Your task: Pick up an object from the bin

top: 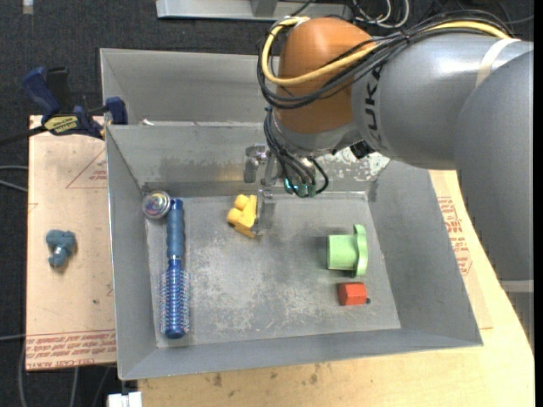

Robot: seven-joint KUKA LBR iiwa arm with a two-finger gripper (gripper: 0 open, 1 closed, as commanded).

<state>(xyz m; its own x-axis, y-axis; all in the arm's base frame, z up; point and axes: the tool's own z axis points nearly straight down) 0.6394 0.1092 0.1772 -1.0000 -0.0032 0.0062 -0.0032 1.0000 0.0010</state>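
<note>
My gripper [265,213] hangs low over the far middle of the bin, under the orange wrist cover. Its tip stands right beside a small yellow plastic piece [242,214], on that piece's right side and very close to it or touching it. A green plastic spool-like piece [347,252] lies to the right of the gripper, well apart from it. Just in front of the green piece sits a small red block [351,293].
A blue brush [174,271] with a smooth handle and a bristled near end lies lengthwise along the bin's left wall. The arm reaches in from the upper right and covers the far right corner. The bin floor between the brush and the green piece is bare except for the yellow piece.
</note>
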